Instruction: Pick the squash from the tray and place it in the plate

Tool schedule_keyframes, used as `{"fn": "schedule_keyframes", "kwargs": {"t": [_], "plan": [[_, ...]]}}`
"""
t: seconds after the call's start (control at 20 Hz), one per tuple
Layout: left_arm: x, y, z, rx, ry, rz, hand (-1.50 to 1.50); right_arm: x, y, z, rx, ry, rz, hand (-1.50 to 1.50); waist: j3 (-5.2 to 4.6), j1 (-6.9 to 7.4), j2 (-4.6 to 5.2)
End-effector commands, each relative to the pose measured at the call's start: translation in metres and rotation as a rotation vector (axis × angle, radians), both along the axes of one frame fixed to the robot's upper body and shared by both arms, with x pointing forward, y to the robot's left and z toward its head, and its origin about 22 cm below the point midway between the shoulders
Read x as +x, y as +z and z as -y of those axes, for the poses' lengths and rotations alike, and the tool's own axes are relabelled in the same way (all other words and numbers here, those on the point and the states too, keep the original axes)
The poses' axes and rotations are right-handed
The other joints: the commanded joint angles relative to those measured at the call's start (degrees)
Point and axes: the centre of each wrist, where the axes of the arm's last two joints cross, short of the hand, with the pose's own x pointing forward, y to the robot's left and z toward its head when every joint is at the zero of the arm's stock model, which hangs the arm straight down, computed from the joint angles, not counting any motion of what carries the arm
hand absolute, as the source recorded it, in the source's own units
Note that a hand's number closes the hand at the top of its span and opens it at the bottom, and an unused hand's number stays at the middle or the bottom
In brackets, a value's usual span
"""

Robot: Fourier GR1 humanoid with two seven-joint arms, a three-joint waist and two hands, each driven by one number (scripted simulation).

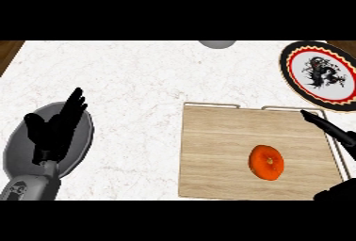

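An orange, round squash (266,162) lies on the wooden tray (215,155), right of the tray's middle. The plate (322,75), black-rimmed with a red and white band and a dark dragon figure, sits at the far right beyond the tray. My right hand (334,130) comes in from the right edge over the tray's right rail, fingers straight, thumb low near the tray's front corner, apart from the squash. My left hand (57,126) stands open at the left, fingers up, holding nothing.
A grey oval dish (83,136) lies under my left hand on the white marble counter. A grey round object (217,44) shows partly at the top edge. Dark wood borders the counter at the far left and right corners.
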Motion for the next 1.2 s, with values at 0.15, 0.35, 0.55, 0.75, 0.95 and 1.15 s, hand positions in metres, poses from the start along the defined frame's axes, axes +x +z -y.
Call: {"fn": "schedule_keyframes", "kwargs": {"t": [0.15, 0.35, 0.55, 0.75, 0.95, 1.15], "plan": [[0.005, -0.008, 0.010, -0.003, 0.004, -0.010, 0.00, -0.005, 0.023, -0.031, -0.189, 0.049, -0.067, -1.50, 0.00, -0.15, 0.04], [0.010, -0.002, 0.007, 0.006, -0.024, -0.012, 0.00, 0.018, 0.045, -0.039, -0.323, 0.029, -0.067, -1.50, -0.01, 0.25, 0.15], [0.006, -0.009, -0.004, 0.013, -0.028, -0.009, 0.00, 0.013, 0.031, -0.054, -0.420, 0.051, -0.102, -1.50, 0.00, 0.19, 0.12], [0.002, -0.003, -0.007, 0.007, -0.007, 0.014, 0.00, 0.031, 0.022, -0.052, -0.473, 0.077, -0.137, -1.50, 0.03, 0.53, 0.13], [0.011, -0.011, 0.007, -0.003, -0.018, -0.002, 0.00, 0.035, 0.034, -0.073, -0.482, 0.103, -0.170, -1.50, 0.01, 0.33, 0.16], [0.023, -0.011, 0.001, 0.001, -0.004, -0.010, 0.00, 0.043, 0.018, -0.085, -0.523, 0.092, -0.182, -1.50, 0.02, 0.31, 0.17]]}}
